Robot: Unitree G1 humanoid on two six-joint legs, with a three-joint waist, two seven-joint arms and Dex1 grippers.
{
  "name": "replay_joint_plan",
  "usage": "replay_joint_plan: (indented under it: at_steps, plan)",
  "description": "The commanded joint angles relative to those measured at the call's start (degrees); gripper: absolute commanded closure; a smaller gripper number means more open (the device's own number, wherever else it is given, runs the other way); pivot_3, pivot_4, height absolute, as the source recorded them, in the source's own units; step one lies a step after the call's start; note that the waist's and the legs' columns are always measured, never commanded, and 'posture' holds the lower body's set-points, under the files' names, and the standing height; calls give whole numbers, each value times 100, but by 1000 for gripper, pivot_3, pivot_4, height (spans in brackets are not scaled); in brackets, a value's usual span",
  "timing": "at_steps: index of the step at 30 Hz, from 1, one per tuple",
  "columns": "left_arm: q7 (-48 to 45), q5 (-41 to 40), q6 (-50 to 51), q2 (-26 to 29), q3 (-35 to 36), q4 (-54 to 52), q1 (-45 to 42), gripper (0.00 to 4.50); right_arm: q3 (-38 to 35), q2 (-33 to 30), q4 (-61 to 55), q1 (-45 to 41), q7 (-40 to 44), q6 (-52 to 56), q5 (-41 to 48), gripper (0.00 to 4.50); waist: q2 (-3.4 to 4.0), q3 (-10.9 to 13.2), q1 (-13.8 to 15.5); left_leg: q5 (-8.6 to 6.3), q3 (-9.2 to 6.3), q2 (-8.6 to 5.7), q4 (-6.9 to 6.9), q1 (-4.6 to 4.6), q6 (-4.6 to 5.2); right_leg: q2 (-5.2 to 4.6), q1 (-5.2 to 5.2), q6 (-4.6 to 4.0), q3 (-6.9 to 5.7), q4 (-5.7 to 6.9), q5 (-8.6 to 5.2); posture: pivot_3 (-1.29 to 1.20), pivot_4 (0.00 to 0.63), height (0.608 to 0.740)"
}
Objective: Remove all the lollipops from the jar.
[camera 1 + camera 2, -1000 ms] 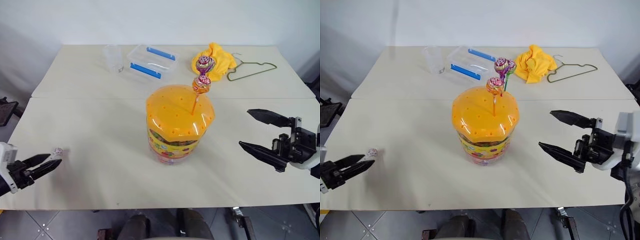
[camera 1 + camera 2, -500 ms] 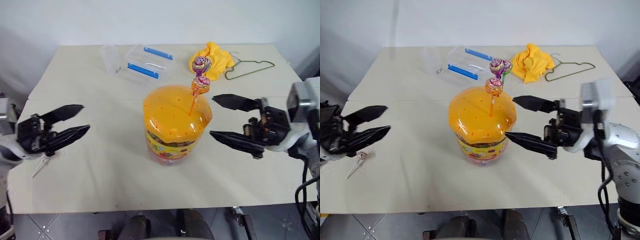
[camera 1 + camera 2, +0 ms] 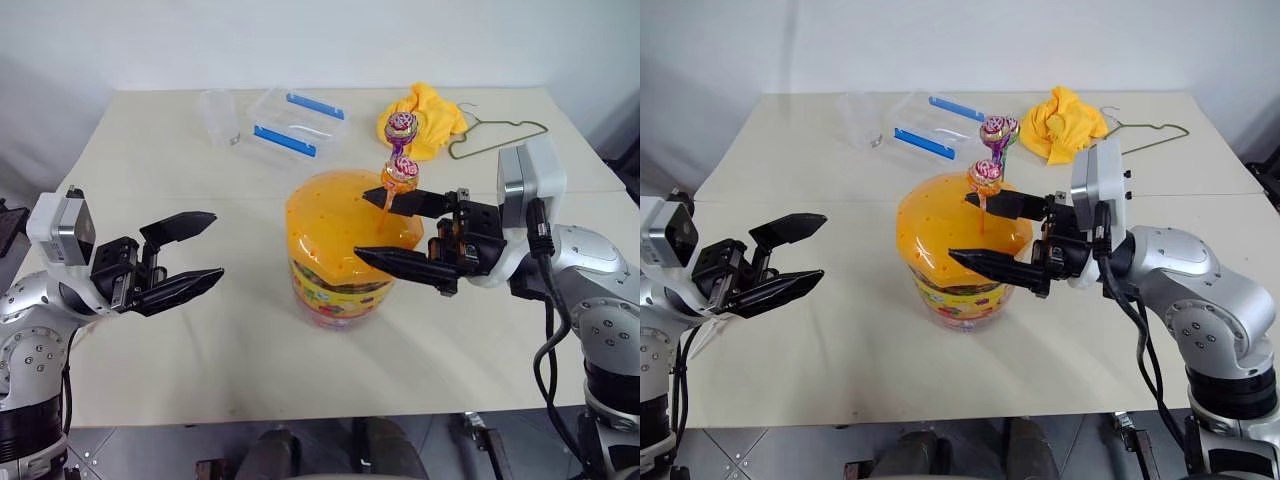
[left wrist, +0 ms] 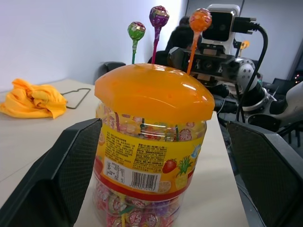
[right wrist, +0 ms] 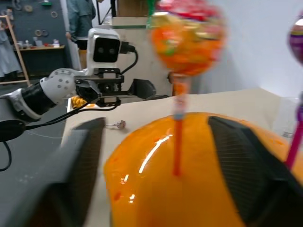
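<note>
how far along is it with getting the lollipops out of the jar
Done: one lollipop lies on the table. In hand: the right gripper is open, its fingers either side of the orange lollipop's stick over the jar. Left: three lollipops stand in the lid; the left gripper is open and empty.

Orange hole-dotted jar (image 3: 345, 262) lid

We see a cream table (image 3: 150, 130) made of two tops pushed together, with a seam running left to right across it. Behind its far edge stands a plain white wall (image 3: 320, 40). Below the near edge, a grey tiled floor (image 3: 130, 450) shows. In the right wrist view, a dim room (image 5: 42, 28) with a wooden rack lies beyond.
</note>
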Motion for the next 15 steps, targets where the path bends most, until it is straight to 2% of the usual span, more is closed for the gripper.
replay_joint_plan:
  at_steps: [1, 5, 7, 12, 15]
  plan:
    - [56, -166, -124, -72, 88, -199, -87, 0, -311, 89, -22, 126, 176, -252, 37, 2294, 0, 0, 3, 0, 0, 0, 0, 0, 0, 0, 0, 0, 0, -1, 0, 0, 150, 740]
    - [72, -174, -133, -112, 6, -189, -208, 0, -562, 265, 172, 158, 360, -506, 103, 3754, -1, 0, 0, 0, 0, -1, 3, 1, 1, -1, 3, 1, 0, 2, 0, 0, 150, 740]
    - [-14, -99, -177, -107, -83, -104, -304, 0, -853, 365, 356, 20, 271, -530, 414, 4422, -1, 0, 1, 1, 0, -1, 3, 1, 0, 0, 4, 1, 0, 3, 0, 0, 150, 740]
    - [-266, 44, -285, -53, -275, 179, -603, 0, -1718, -45, 607, -83, -218, 45, 1717, 4470, 0, 0, 17, 2, -5, -1, 2, 0, 1, -2, 4, 1, -4, 2, 0, 0, 150, 740]
    - [-497, 303, -485, 3, -447, 335, -736, 0, -2489, -607, 707, 342, -417, 323, 2000, 4470, -1, 1, 30, 1, -9, -1, -4, -1, 1, -2, 5, 0, -9, -7, 0, 0, 150, 740]
